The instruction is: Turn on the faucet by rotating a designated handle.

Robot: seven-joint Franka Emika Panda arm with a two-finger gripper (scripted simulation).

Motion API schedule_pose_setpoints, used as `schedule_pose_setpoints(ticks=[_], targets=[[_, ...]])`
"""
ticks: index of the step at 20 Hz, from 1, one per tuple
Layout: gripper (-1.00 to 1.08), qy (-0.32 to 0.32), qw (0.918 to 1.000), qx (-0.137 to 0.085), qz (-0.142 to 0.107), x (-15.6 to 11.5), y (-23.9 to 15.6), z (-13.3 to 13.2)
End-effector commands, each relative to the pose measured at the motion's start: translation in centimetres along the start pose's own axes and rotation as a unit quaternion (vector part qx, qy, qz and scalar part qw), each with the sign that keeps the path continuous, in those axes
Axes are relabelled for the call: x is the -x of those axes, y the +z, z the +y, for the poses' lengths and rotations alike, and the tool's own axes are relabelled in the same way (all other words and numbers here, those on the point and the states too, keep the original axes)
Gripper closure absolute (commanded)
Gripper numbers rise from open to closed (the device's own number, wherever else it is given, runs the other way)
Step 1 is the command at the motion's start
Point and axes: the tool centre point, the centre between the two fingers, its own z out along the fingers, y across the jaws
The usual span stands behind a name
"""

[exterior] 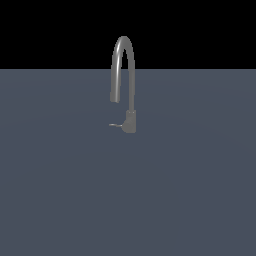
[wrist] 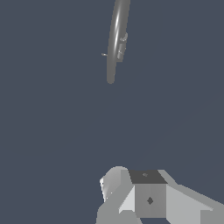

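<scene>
Pale grey and white blocky gripper (wrist: 131, 197): nearest the wrist camera, well apart from the faucet, touching nothing; whether its jaws are spread or pressed together cannot be told. Flat slate-blue surface (exterior: 60, 190): bare, under a black backdrop. Thin short grey lever handle (exterior: 115, 125): pointing toward the exterior view's left. Slim grey metallic faucet (exterior: 130, 121): upright, tall arched gooseneck spout.
</scene>
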Motion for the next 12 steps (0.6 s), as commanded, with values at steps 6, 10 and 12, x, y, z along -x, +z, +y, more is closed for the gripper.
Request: schedule_pose_setpoints(ticks=[6,10,12], targets=[[1.08,-0.012,0.9999,0.011,-0.001,-0.4,0.3,-0.2],[1.08,-0.037,0.9986,0.037,-0.004,-1.4,0.9,-0.5],[1.08,-0.055,0.9970,0.054,-0.006,-2.1,1.3,-0.7]])
